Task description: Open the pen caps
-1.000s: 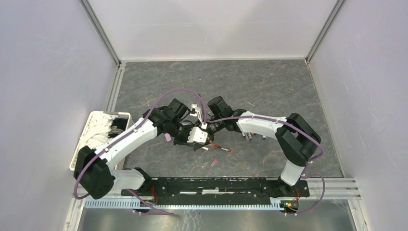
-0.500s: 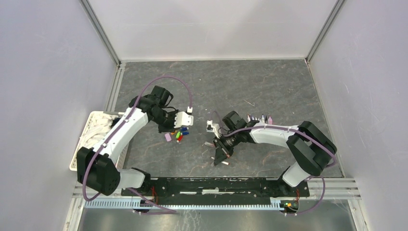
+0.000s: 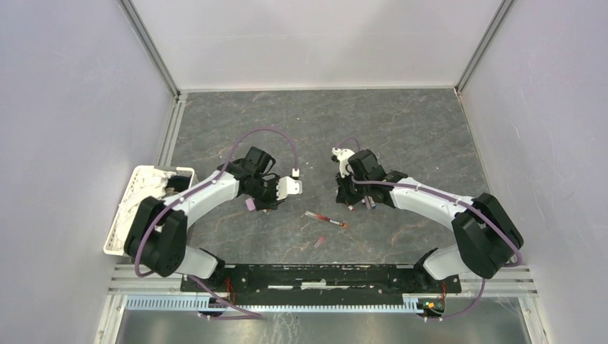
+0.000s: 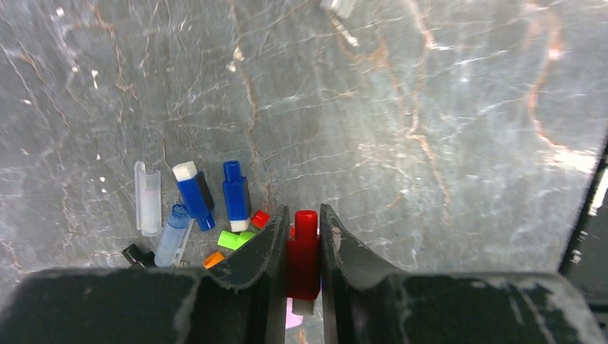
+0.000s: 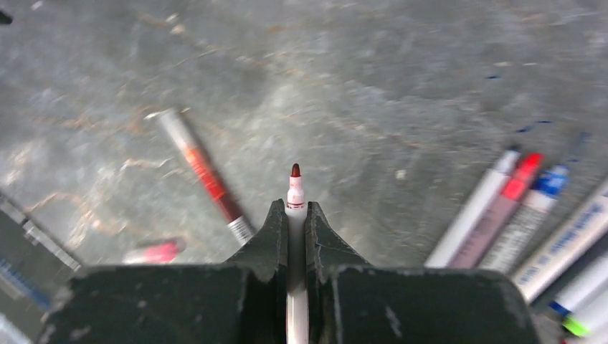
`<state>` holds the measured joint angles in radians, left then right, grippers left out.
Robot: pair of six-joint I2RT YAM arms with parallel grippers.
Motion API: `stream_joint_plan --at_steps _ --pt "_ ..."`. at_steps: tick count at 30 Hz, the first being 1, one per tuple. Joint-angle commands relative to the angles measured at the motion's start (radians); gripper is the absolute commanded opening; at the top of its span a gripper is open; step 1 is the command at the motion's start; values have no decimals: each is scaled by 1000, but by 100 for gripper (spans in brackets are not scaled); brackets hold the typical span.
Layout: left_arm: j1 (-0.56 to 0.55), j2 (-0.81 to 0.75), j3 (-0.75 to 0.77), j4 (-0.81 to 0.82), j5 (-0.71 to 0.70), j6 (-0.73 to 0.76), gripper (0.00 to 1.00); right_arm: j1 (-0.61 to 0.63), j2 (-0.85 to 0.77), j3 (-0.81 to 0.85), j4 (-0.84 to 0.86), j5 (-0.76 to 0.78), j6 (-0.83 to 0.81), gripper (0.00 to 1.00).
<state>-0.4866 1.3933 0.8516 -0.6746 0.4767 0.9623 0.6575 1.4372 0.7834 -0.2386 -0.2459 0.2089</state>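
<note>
Fingers (image 4: 267, 247) of the left gripper (image 4: 304, 212) were almost shut and pinched a red cap (image 4: 304, 251) between them. The cap lay straight along the fingers, and its round end poked out just past the tips. Close to the left of those fingers was a little heap of loose caps (image 4: 208, 222) on the table (image 3: 401, 136): two dark blue ones, a green one, a small red one, an orange one, a black one and two see-through ones. A lilac bit (image 4: 292, 317) peeked out under the fingers, too hidden to tell what it was.

Over at the right gripper (image 5: 296, 206), the fingers (image 5: 269, 236) were squeezed tight on a white pen (image 5: 295, 192). Its red tip was bare and stuck out past the fingertips. To the left of these fingers a pen with a red band (image 5: 204, 175) lay flat on the table. Nearer on that side was a blurry pink piece (image 5: 154, 252). To the right lay a row of pens (image 5: 502, 211) side by side, with red, blue and green ends.

Seen from above, the two grippers hung apart over the dark grey stone table. A white basket (image 3: 165, 170) sat well off to the left of the left fingers, at the table's edge.
</note>
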Motion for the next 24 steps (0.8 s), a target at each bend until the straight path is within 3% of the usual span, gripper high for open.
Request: stream_joint_plan --at_steps 1,11,24 --pt "0 58 -29 206 -85 -100 20 4 -12 13 81 298 32 3" --pt "-1 60 -27 235 -94 -124 37 3 121 14 179 426 17 6" --pt "2 -14 55 137 -87 -127 44 3 167 -25 204 490 -8 29"
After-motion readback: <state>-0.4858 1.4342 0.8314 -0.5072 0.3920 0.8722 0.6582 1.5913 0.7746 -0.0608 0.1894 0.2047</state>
